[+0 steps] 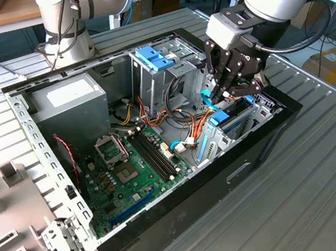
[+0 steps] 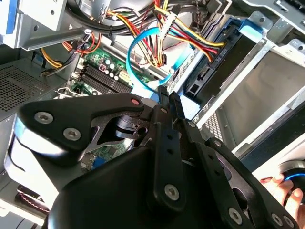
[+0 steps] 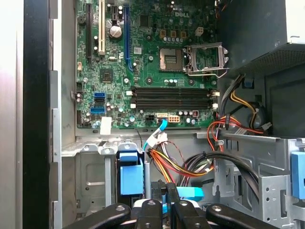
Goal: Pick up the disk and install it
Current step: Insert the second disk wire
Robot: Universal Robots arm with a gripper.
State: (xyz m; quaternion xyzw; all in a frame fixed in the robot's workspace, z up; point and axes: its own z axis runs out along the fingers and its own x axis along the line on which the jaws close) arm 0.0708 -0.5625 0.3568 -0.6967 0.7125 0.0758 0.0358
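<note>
The disk sits edge-on in the drive bay at the front of the open computer case, its blue rail at one end. In the exterior view the blue tab shows on the disk just below my gripper. In both wrist views the gripper has its fingers pressed together on the end of a light-blue flat data cable, which loops up among the power wires beside the disk. The blue tab lies close beside the fingers.
Yellow, red and black power wires crowd the space around the gripper. A drive cage with a blue latch and a grey power supply stand at the back. The motherboard covers the floor. A hand shows outside the case.
</note>
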